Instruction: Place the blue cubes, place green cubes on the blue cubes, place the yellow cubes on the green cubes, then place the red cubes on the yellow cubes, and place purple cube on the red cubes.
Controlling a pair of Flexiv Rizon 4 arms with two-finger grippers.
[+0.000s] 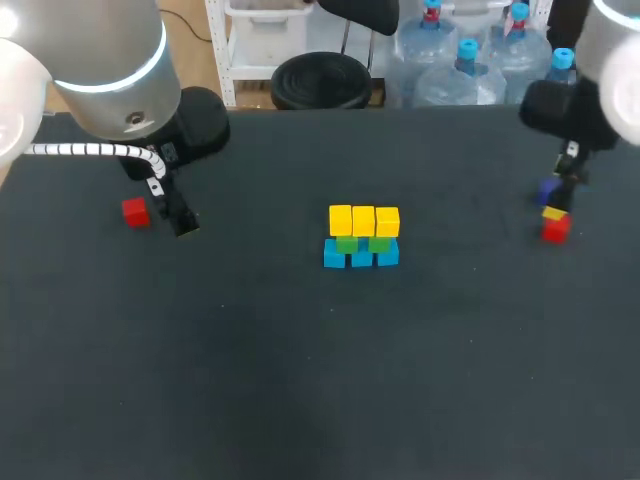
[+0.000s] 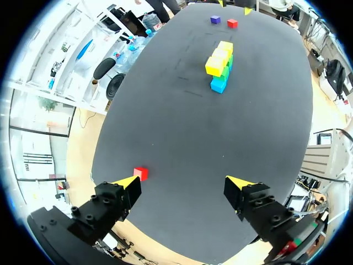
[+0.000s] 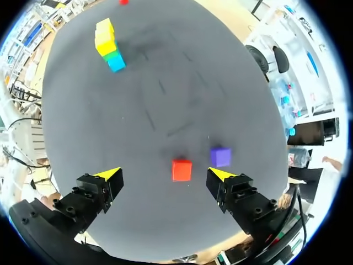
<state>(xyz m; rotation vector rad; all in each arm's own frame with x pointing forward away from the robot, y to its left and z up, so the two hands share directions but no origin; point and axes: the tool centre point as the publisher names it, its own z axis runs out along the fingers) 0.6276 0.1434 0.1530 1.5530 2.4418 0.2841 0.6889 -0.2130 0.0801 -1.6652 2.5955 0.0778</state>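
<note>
On the dark desk (image 1: pixel 300 380) the stack sits mid-way: blue cubes (image 1: pixel 361 256) below, green cubes (image 1: pixel 362 243) between, yellow cubes (image 1: pixel 363 220) on top. Our left fingers (image 2: pixel 128 185) stand wide beside the left red cube (image 2: pixel 140 173). Our right fingers (image 3: pixel 108 175) stand wide around the right red cube (image 3: pixel 181 170), with the purple cube (image 3: pixel 220 157) beside it.

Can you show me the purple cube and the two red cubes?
purple cube (image 3: pixel 220 156): right wrist view, on its top face.
right red cube (image 3: pixel 181 170): right wrist view, on its top face.
left red cube (image 1: pixel 135 212): head view, on the middle of the cube.
</note>
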